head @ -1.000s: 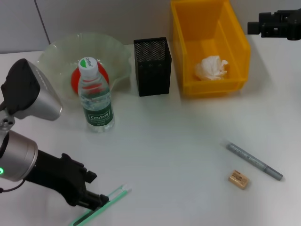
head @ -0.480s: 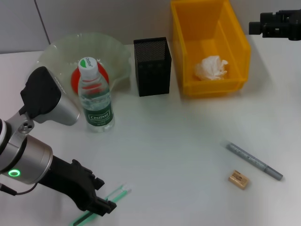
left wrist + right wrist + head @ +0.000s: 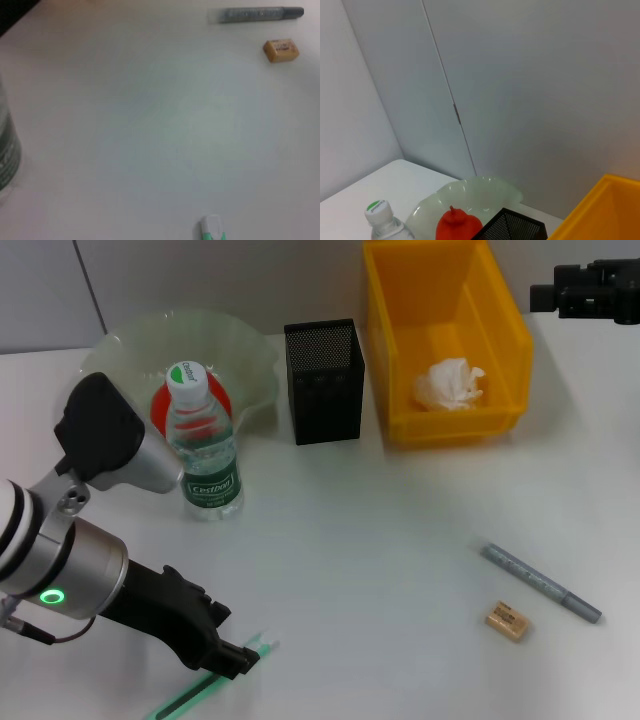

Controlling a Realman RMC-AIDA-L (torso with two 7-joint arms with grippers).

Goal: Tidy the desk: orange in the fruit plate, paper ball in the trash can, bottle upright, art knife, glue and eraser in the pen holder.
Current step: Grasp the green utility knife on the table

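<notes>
My left gripper (image 3: 238, 658) hovers low at the table's front left, right over the slim green and white art knife (image 3: 190, 698), whose white end (image 3: 212, 227) shows in the left wrist view. At the front right lie the grey pen-shaped glue (image 3: 540, 583) and the tan eraser (image 3: 506, 621). The bottle (image 3: 205, 445) stands upright by the fruit plate (image 3: 130, 345), which holds the orange (image 3: 160, 410). The paper ball (image 3: 450, 383) lies in the yellow trash can (image 3: 510, 330). The black mesh pen holder (image 3: 323, 380) stands between plate and can. My right gripper (image 3: 590, 288) is parked at the back right.
The left arm's large silver joint (image 3: 110, 445) sits close beside the bottle and in front of the plate. White tabletop (image 3: 380, 540) stretches between the knife and the glue and eraser.
My left arm has swung to the right and lowered, carrying its gripper along the knife toward the white end. The right arm and all the objects have stayed put.
</notes>
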